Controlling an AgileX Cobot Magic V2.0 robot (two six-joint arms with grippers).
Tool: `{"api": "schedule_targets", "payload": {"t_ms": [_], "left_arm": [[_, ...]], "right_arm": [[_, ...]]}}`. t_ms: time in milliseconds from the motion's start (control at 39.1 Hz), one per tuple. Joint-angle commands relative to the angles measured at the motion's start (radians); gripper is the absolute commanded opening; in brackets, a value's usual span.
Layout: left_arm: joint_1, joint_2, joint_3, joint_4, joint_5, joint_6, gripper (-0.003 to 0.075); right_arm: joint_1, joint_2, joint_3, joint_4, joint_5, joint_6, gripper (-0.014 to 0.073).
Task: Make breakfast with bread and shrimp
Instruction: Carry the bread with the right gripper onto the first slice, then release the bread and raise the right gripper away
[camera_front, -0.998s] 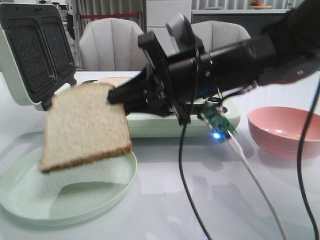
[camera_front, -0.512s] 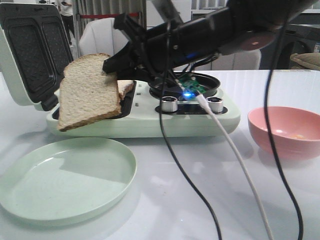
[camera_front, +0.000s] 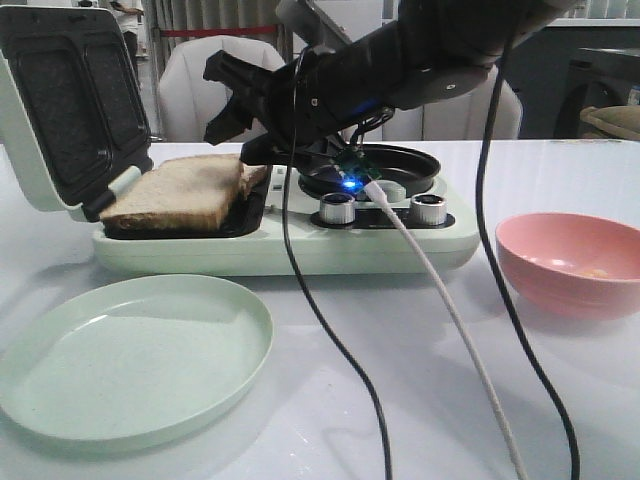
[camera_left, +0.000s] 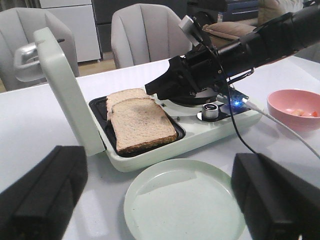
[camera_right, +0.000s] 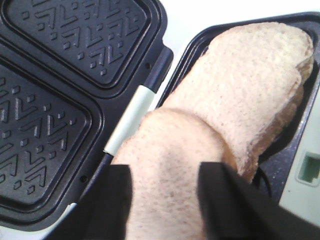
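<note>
On the left, the sandwich maker (camera_front: 285, 245) stands with its lid (camera_front: 60, 100) up, and the bread (camera_front: 175, 193) now lies in the lower tray: a second slice sits askew on top of the first, overlapping it. Half a second ago that upper slice hung tilted from the right gripper (camera_front: 235, 100) above the tray; a second ago it was over the green plate (camera_front: 130, 355), which is now bare. The right gripper hovers just above the tray's far edge with its jaws spread and nothing between them, so the slice appears released. The left gripper (camera_left: 155, 200) waits near the plate, jaws wide apart and empty. Further right, the pink bowl (camera_front: 570, 260) holds small orange-pink bits, probably the shrimp (camera_left: 306, 113). With both slices stacked, closing the lid probably comes next.
</note>
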Motion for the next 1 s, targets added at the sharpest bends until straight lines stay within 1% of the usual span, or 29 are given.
{"api": "schedule_targets", "payload": {"t_ms": [0,179,333,435,537,691,717,793,870,947,973], "left_arm": [[0.000,0.009,-0.026,-0.017,-0.081,-0.005,0.0639],[0.000,0.009,-0.026,-0.017,-0.081,-0.005,0.0639],[0.000,0.009,-0.026,-0.017,-0.081,-0.005,0.0639],[0.000,0.009,-0.026,-0.017,-0.081,-0.005,0.0639],[0.000,0.009,-0.026,-0.017,-0.081,-0.005,0.0639],[0.000,0.009,-0.026,-0.017,-0.081,-0.005,0.0639],[0.000,0.009,-0.026,-0.017,-0.081,-0.005,0.0639],[0.000,0.009,-0.026,-0.017,-0.081,-0.005,0.0639],[0.000,0.009,-0.026,-0.017,-0.081,-0.005,0.0639],[0.000,0.009,-0.026,-0.017,-0.081,-0.005,0.0639],[0.000,0.009,-0.026,-0.017,-0.081,-0.005,0.0639]], "right_arm": [[-0.003,-0.070,-0.036,0.043,0.024,-0.006,0.0540],[-0.003,-0.124,-0.036,-0.084,-0.102,-0.005,0.0542],[-0.003,-0.233,-0.036,-0.216,-0.100,0.012,0.0542],[-0.003,-0.321,-0.024,-0.350,-0.096,0.091,0.0542],[-0.004,-0.401,-0.009,-0.535,-0.058,0.215,0.0542],[-0.004,-0.494,-0.008,-0.932,0.106,0.520,0.0540],[-0.004,-0.508,-0.008,-1.031,0.131,0.602,0.0540],[-0.004,-0.543,-0.008,-1.240,0.195,0.776,0.0540],[-0.008,-0.575,-0.008,-1.504,0.247,1.000,0.0540],[-0.010,-0.602,-0.008,-1.718,0.300,1.168,0.0540],[-0.011,-0.611,-0.006,-1.812,0.317,1.240,0.0540]]}}
